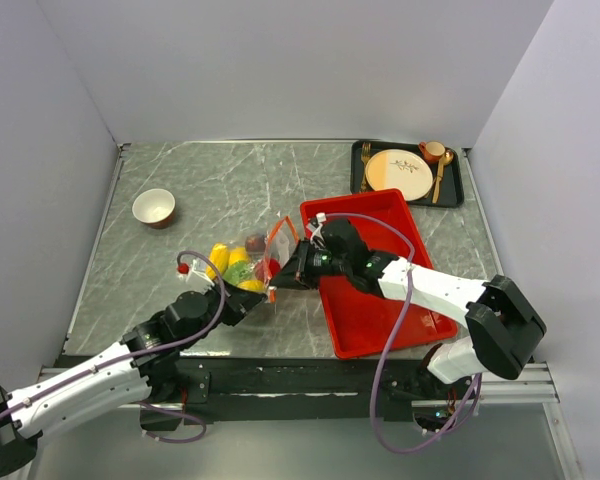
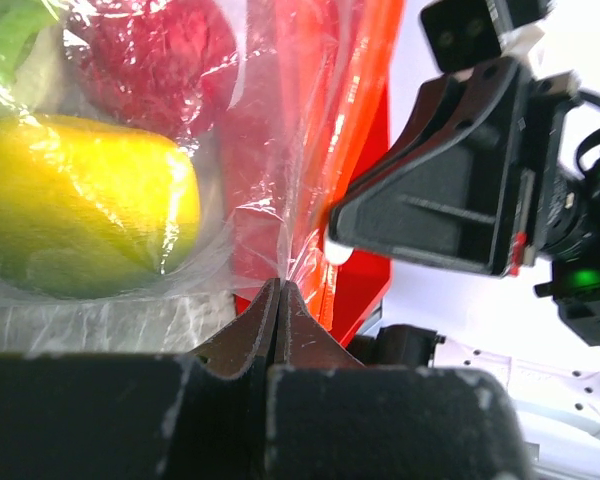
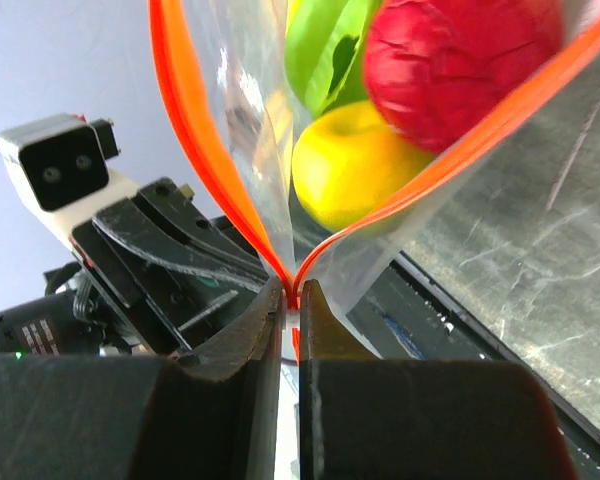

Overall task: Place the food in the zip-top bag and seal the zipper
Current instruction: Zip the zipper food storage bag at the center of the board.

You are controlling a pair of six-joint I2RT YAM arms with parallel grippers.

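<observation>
The clear zip-top bag (image 1: pixel 242 262) lies left of the red tray and holds the food: yellow pieces, a dark round piece, a red piece (image 2: pixel 150 50) and a green piece (image 3: pixel 320 50). Its orange-red zipper (image 3: pixel 195 160) gapes in a V in the right wrist view. My right gripper (image 3: pixel 292 290) is shut on the zipper at the V's point, where the white slider (image 2: pixel 337 250) sits. My left gripper (image 2: pixel 280 285) is shut on the bag's clear plastic just below the zipper's near end. In the top view both grippers, left (image 1: pixel 256 296) and right (image 1: pixel 286 276), meet at the bag's near right corner.
The red tray (image 1: pixel 380 300) lies under my right arm. A black tray with a cream plate (image 1: pixel 400 172), cutlery and a cup stands at the back right. A small bowl (image 1: pixel 154 207) sits at the back left.
</observation>
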